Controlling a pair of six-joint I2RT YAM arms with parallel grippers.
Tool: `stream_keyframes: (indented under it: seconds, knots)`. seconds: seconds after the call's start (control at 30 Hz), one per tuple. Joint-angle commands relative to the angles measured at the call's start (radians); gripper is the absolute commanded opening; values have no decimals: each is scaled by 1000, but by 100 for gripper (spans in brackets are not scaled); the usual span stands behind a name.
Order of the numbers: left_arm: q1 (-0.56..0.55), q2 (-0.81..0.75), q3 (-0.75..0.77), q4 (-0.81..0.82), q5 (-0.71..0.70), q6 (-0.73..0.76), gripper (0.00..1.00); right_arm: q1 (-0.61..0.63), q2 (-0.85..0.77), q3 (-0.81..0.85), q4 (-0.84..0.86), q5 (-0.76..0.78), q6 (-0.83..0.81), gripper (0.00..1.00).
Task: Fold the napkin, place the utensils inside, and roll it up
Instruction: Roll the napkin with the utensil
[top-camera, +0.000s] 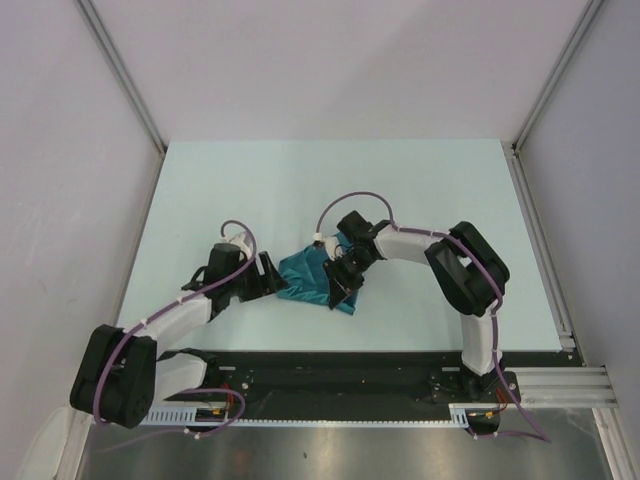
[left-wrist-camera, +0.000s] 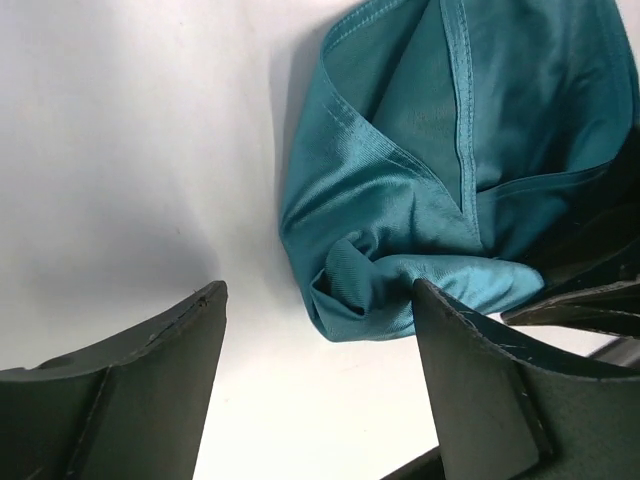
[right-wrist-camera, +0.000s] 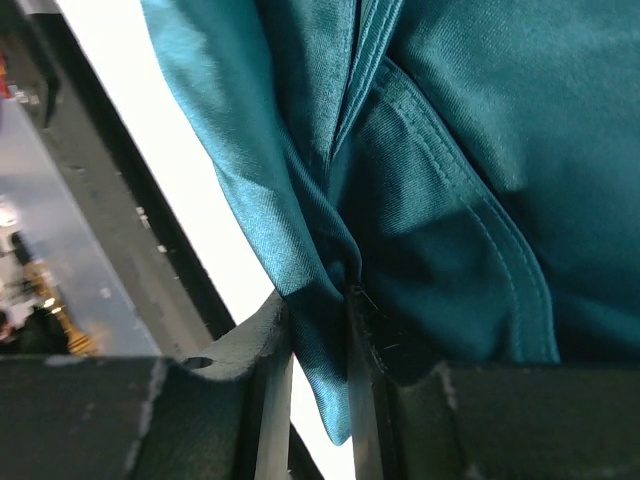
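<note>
No writing, label or number is legible on anything here.

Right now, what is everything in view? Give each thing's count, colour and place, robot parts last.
napkin: one, teal, bunched in folds mid-table, between the two grippers
spoon: none visible in any view; possibly hidden in the cloth
table: one, pale blue-white, under everything
walls: three, pale grey, left, back and right of the table
metal rail: one, silver, along the near edge by the arm bases
cables: purple, running along both arms
left arm: one, white and black, reaching in from near left
right arm: one, white and black, reaching in from near right
left gripper: one, black, open, at the napkin's end, holding nothing
right gripper: one, black, shut on a napkin fold
</note>
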Motion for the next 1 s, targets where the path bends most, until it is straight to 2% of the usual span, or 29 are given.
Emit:
stream_keyframes:
  seconds: [0.0, 0.17, 0.3, 0.53, 0.67, 0.7, 0.77, 0.8, 0.83, 0.87, 0.97]
  knots:
    - [18, 26, -21, 165, 122, -40, 78, 36, 131, -32, -100, -43, -28, 17]
    - [23, 94, -43, 243, 159, -62, 73, 30, 165, -12, -116, -55, -34, 17]
    - [27, 164, -54, 300, 165, -62, 64, 25, 177, -3, -121, -70, -39, 17]
    - [27, 208, -40, 314, 171, -59, 33, 2, 191, -1, -127, -98, -42, 17]
    - [29, 211, -9, 267, 142, -28, 23, 1, 181, 10, -136, -95, -39, 19]
    - [27, 214, -3, 257, 139, -23, 21, 1, 173, 14, -144, -95, -34, 20]
    - [27, 221, 12, 230, 131, -17, 16, -1, 159, 25, -146, -93, -24, 30]
    - [27, 224, 18, 219, 128, -14, 16, 0, 136, 30, -146, -92, -10, 33]
    - [27, 226, 23, 208, 128, -9, 15, -1, 122, 36, -147, -84, 1, 42]
    - [26, 231, 35, 182, 124, -5, 15, 0, 104, 54, -146, -69, 16, 47]
    - [26, 235, 58, 144, 108, 9, 14, 4, 21, 102, -147, 12, 67, 58]
